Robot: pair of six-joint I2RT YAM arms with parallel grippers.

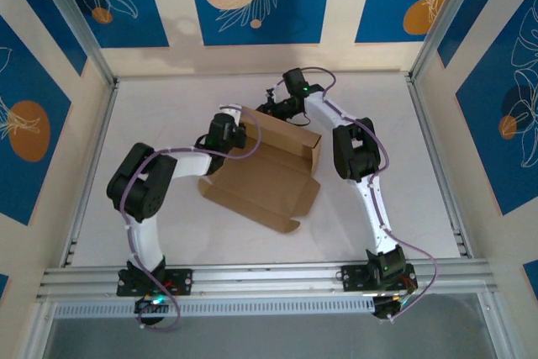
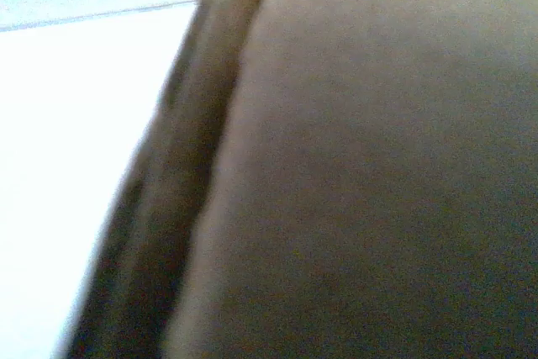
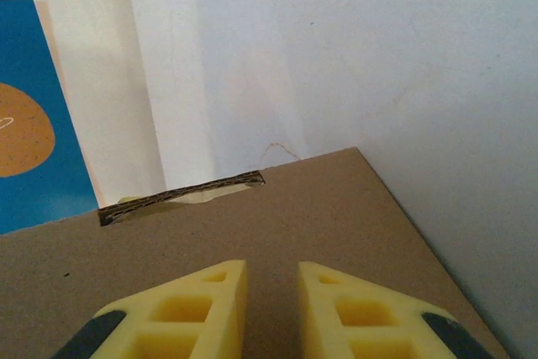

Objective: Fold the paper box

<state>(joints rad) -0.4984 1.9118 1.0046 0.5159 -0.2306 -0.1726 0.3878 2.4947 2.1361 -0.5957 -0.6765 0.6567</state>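
Paper box (image 1: 265,178) lies partly folded mid-worktop (image 1: 437,208), an end effector at two of its edges.

The left end effector (image 1: 238,136) sits at the box's 10 o'clock corner, closed; whether it pinches cardboard cannot be told. The right end effector (image 3: 271,271) hovers over the raised 12 o'clock panel, its yellow fingers (image 3: 206,292) a narrow gap apart, gripping nothing.

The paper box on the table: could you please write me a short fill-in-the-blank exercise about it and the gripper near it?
The paper box lies on a ____ table. Its cardboard is ____ in colour. In the wrist view, the right gripper has ____ fingers over a cardboard panel.
Missing words: white; brown; yellow.
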